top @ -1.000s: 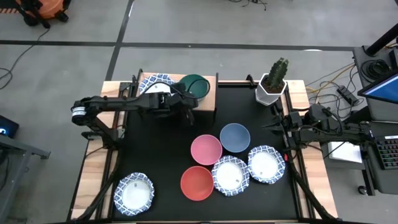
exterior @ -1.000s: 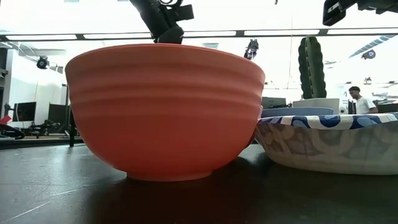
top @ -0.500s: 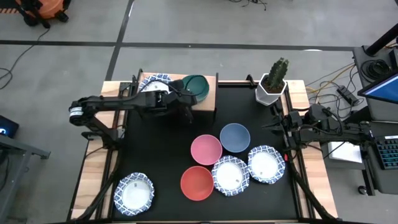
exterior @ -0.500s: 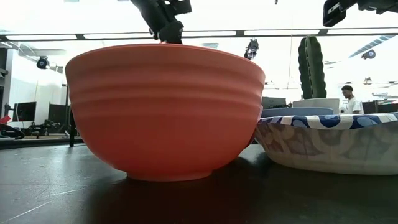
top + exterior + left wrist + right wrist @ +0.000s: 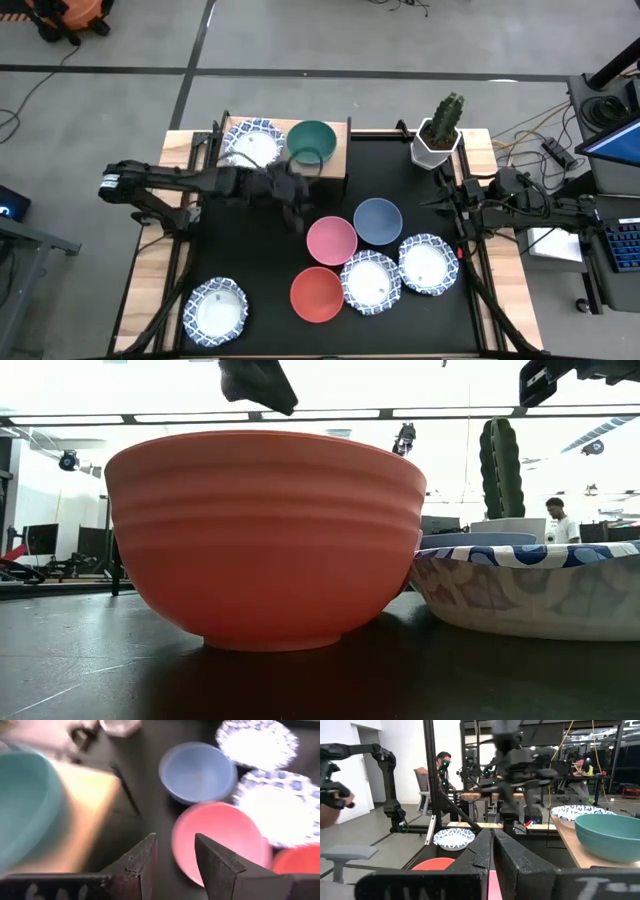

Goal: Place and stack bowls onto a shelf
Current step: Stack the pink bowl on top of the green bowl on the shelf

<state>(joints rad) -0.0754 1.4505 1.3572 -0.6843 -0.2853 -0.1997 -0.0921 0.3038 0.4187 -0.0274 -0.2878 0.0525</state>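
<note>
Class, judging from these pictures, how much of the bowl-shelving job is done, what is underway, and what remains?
Done: the green bowl and one patterned bowl sit on the shelf.

In hand: nothing; the empty, open left claw is near the pink bowl. The right claw, shut, waits at the table's right edge.

Left: six bowls on the mat, none stacked.

shelf (image 5: 335, 150) right end taken, bowl cluster (image 5: 370, 262) crowded

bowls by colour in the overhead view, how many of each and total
White with blue-patterned rim: 4
Green: 1
Pink: 1
Blue-grey: 1
Red: 1
Total: 8 bowls
</note>
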